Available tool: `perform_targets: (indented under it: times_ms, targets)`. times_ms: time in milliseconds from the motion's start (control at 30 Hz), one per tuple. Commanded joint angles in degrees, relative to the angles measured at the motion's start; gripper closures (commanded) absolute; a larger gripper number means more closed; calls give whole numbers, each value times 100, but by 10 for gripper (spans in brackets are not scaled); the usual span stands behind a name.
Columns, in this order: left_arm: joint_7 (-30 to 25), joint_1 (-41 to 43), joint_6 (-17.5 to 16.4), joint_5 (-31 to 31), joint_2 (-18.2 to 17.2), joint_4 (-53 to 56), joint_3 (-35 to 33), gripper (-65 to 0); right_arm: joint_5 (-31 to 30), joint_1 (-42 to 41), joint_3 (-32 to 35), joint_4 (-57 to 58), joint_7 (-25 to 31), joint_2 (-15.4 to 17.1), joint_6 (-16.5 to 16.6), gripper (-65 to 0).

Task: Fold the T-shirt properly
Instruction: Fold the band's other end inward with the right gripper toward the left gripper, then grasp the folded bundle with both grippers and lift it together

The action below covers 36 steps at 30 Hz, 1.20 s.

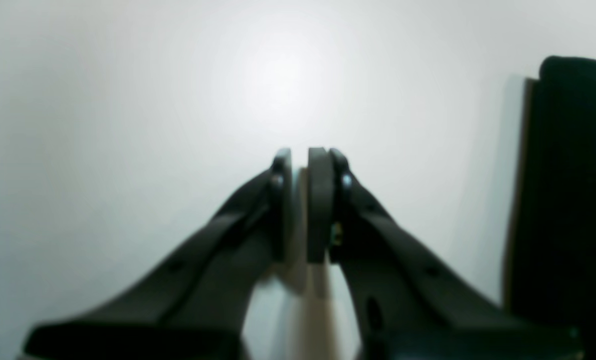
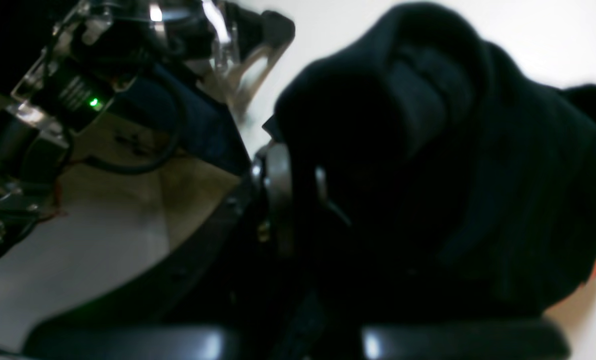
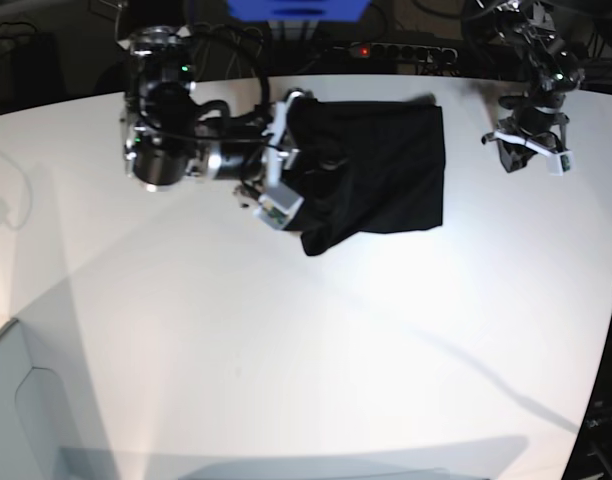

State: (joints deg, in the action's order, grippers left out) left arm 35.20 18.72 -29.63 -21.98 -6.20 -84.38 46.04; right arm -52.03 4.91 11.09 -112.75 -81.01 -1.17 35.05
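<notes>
White table (image 3: 286, 350), dark cluttered background along the far edge in the base view. The T-shirt (image 3: 381, 175), black, lies folded into a rough rectangle on the far middle of the table, its near-left corner hanging out as a loose flap. Base view shows only black fabric; the right wrist view alone shows a sliver of orange print at the shirt's lower right edge, and the cloth bunched and rumpled close up.

Right gripper (image 3: 291, 160) is at the shirt's left edge, arm lying across the table from the left. Right wrist view shows the jaws clamped on a bunch of the black fabric, one finger pad visible, the other buried in cloth.

Left gripper (image 1: 300, 200) sits well apart from the shirt, near the table's far right edge in the base view. Left wrist view shows its pads nearly together, only a thin gap, nothing between them, over bare table; a black edge of the shirt at frame right.
</notes>
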Motion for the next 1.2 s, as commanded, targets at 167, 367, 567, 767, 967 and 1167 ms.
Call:
perform_targets:
  times_ms: [167, 367, 567, 767, 967, 1167]
  targets:
    - [221, 66, 66, 374, -35, -24, 16, -62, 126, -275, 108, -61, 299, -46, -54, 0]
    - [168, 31, 22, 743, 176, -287, 7, -62, 460, -390, 390, 88, 871, -125, -54, 0]
    - [221, 40, 48, 743, 264, -876, -494, -62, 873, -425, 1207, 369, 1627, -134, -54, 0]
    - [229, 58, 22, 725, 264, -999, -1057, -63, 873, -548, 1814, 1143, 2427, -125, -54, 0]
    - [229, 58, 4, 699, 255, -964, -1189, -63, 873, -688, 2253, 1925, 2972, -125, -63, 0]
    - [229, 66, 4, 699, 220, -964, -1189, -63, 873, -899, 2473, 2374, 3499, -186, -63, 0]
